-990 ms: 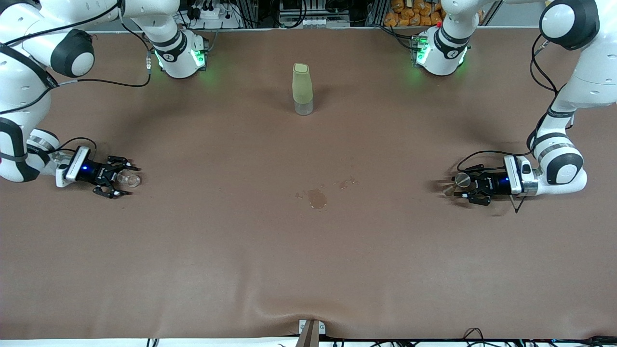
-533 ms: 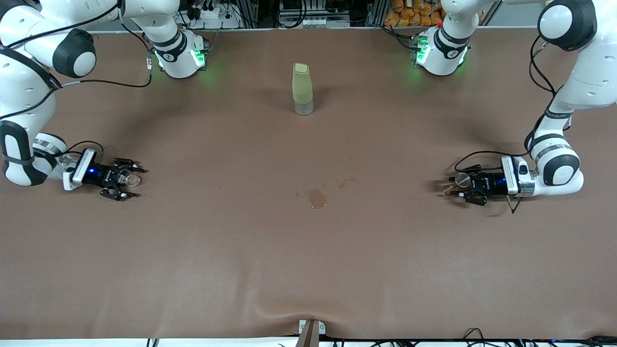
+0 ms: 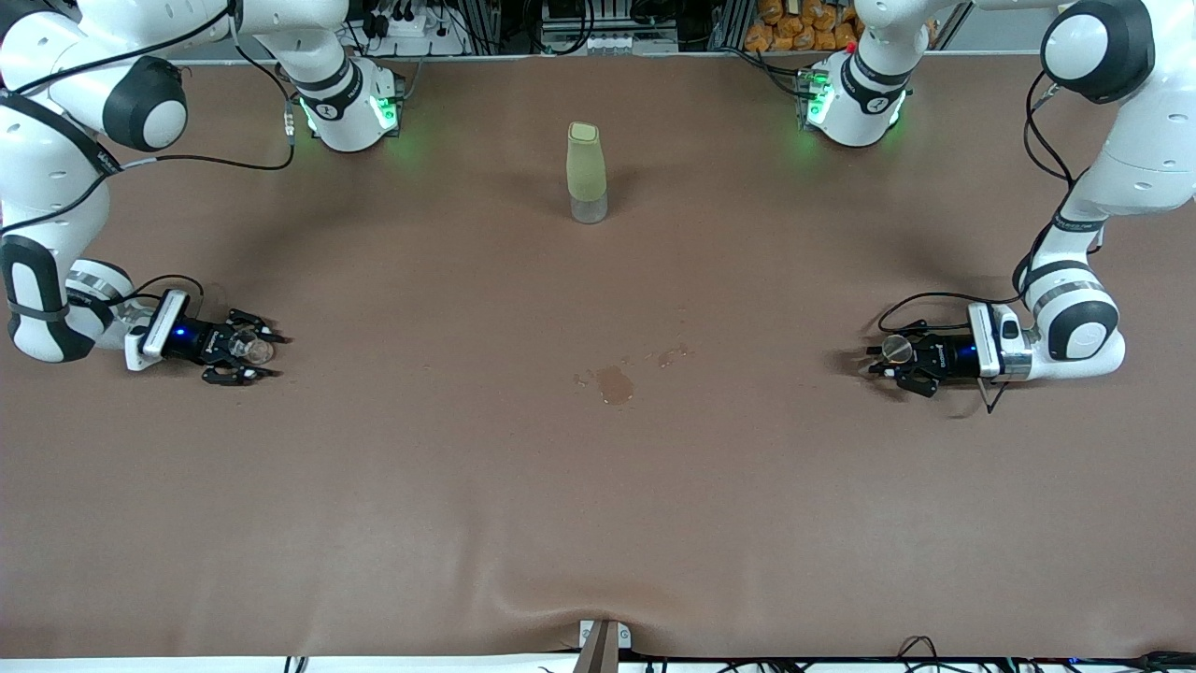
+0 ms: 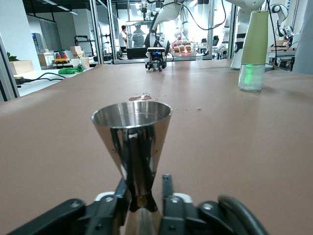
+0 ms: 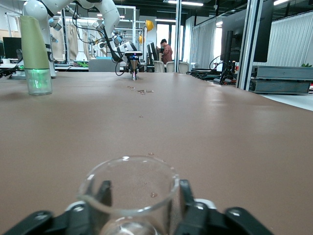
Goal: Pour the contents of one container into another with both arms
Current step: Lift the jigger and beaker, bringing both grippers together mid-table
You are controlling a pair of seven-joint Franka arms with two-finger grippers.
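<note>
Front view, nearest first: a small wet stain [image 3: 614, 384] marks the middle of the brown table [image 3: 598, 523]. At the right arm's end, the right gripper [image 3: 245, 350] lies low on the table with its fingers [image 5: 188, 205] set wide around the standing glass cup [image 3: 250, 348]; whether they press the glass, I cannot tell. At the left arm's end, the left gripper [image 3: 889, 360] is closed narrow on the waist of the upright steel jigger [image 3: 898, 349], its fingers [image 4: 167, 196] touching the metal. Farthest from the camera, midway between the bases, stands a tall pale-green bottle [image 3: 586, 173].
</note>
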